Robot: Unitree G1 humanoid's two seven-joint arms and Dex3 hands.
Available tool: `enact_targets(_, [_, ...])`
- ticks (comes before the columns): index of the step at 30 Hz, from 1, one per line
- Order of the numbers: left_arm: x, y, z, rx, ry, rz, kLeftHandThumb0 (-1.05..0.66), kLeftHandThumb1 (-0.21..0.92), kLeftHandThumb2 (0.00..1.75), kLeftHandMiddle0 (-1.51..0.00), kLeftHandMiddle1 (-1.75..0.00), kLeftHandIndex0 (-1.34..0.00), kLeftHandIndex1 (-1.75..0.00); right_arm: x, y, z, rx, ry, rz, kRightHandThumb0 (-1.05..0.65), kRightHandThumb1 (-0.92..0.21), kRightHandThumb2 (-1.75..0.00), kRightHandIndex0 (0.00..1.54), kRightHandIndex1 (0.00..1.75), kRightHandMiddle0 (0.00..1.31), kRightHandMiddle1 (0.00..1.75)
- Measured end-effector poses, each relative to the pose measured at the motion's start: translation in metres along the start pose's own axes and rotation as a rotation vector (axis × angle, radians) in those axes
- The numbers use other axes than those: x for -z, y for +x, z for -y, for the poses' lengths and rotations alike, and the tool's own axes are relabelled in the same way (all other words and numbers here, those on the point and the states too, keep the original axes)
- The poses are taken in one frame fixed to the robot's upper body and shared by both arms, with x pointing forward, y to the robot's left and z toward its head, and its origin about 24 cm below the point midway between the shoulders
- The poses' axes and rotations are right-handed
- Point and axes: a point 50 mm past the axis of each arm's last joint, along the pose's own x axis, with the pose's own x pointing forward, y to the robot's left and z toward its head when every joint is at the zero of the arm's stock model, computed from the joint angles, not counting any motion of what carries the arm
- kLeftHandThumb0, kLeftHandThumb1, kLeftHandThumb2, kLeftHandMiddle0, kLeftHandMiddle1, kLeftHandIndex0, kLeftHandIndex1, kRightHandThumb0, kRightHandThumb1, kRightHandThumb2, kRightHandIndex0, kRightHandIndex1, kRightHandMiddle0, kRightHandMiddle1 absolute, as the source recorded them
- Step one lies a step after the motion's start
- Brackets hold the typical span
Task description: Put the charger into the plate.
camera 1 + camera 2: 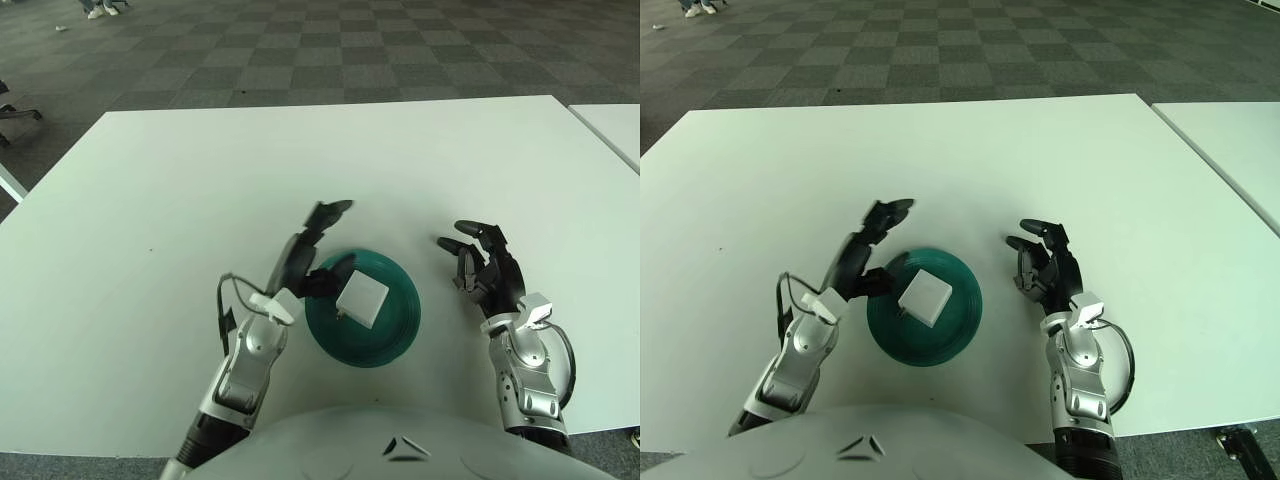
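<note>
White and square, the flat plastic charger (362, 297) lies inside the round dark-green plate (392, 340), tilted a little, with what look like small prongs at its lower left edge. The left hand (318, 248) is at the plate's left rim, fingers spread apart and gripping nothing. Risk from here: a finger so near the rim could nudge the plate or clip the charger as it pulls away. The right hand (482, 262) shows right of the plate over the white surface (150, 200), fingers loosely apart.
</note>
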Motion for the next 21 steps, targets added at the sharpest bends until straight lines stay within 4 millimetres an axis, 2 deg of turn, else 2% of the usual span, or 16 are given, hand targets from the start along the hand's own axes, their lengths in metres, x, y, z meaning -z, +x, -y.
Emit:
enact_targets(3, [0.007, -0.003, -0.011, -0.091, -0.130, -0.058, -0.67, 0.92, 0.71, -0.39, -1.25, -0.24, -1.68, 0.000, 0.000, 0.000, -0.005, -0.003, -0.001, -0.41, -0.69, -0.89, 0.36, 1.00, 0.09, 1.30])
enact_targets(5, [0.010, -0.006, -0.018, -0.141, -0.196, -0.075, -0.49, 0.88, 0.66, -0.40, -1.28, -0.24, -1.72, 0.000, 0.000, 0.000, -0.009, -0.005, -0.001, -0.42, -0.70, -0.89, 0.35, 0.99, 0.10, 1.29])
enact_targets(8, [0.013, -0.011, -0.026, -0.206, -0.271, -0.091, -0.41, 0.86, 0.64, -0.40, -1.30, -0.24, -1.74, -0.001, 0.000, 0.001, -0.011, -0.010, -0.005, -0.43, -0.70, -0.88, 0.35, 0.99, 0.11, 1.28])
enact_targets(15, [0.024, -0.025, -0.032, -0.283, -0.307, -0.137, -0.37, 0.87, 0.59, -0.40, -1.25, -0.23, -1.75, 0.000, 0.001, 0.001, -0.014, -0.018, -0.016, -0.43, -0.70, -0.88, 0.36, 0.99, 0.13, 1.27])
enact_targets(21, [0.023, -0.027, -0.036, -0.299, -0.307, -0.122, -0.36, 0.90, 0.54, -0.41, -1.21, -0.21, -1.75, -0.001, 0.001, 0.001, -0.021, -0.022, -0.018, -0.43, -0.71, -0.88, 0.36, 1.00, 0.12, 1.27])
